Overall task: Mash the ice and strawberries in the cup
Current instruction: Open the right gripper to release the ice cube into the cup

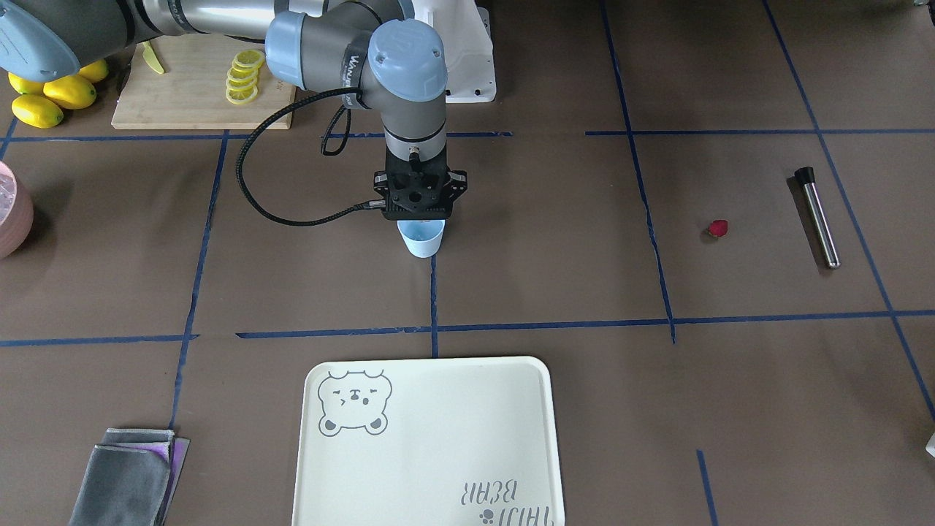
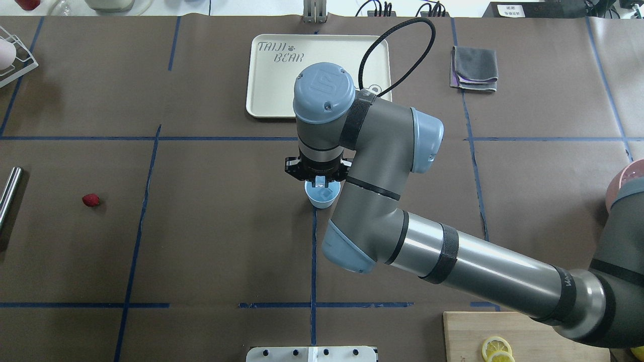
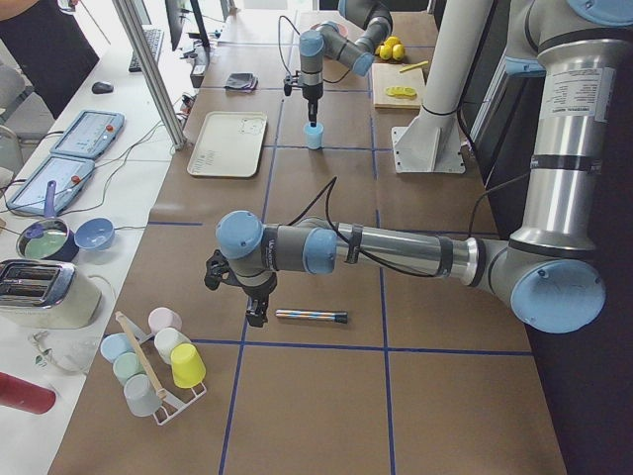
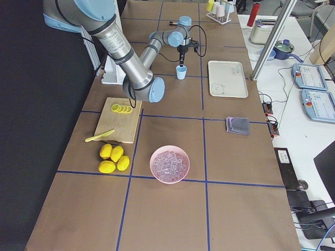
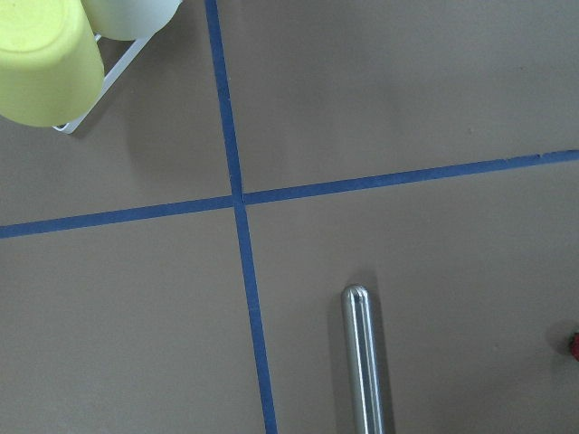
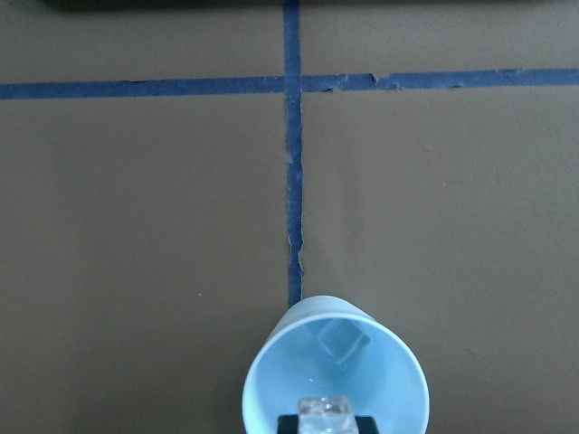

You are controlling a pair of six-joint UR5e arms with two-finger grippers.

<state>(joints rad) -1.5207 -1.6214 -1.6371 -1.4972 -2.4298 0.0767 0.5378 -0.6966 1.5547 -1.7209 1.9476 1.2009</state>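
Light-blue cup (image 6: pixel 271 375) directly under right jaws, perhaps 1 ice cube (image 6: pixel 325 414) between.

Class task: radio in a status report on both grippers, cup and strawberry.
Right gripper above cup, shut on ice cube. Left gripper by steel muddler, state unclear. Strawberry on table, outside cup. Nothing between strawberry and cup.

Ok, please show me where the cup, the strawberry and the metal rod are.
cup (image 1: pixel 422 245): front-facing view, on its outer wall.
strawberry (image 2: pixel 91 200): overhead view, on the berry's middle.
rod (image 1: pixel 817 219): front-facing view, on the middle of its steel shaft.
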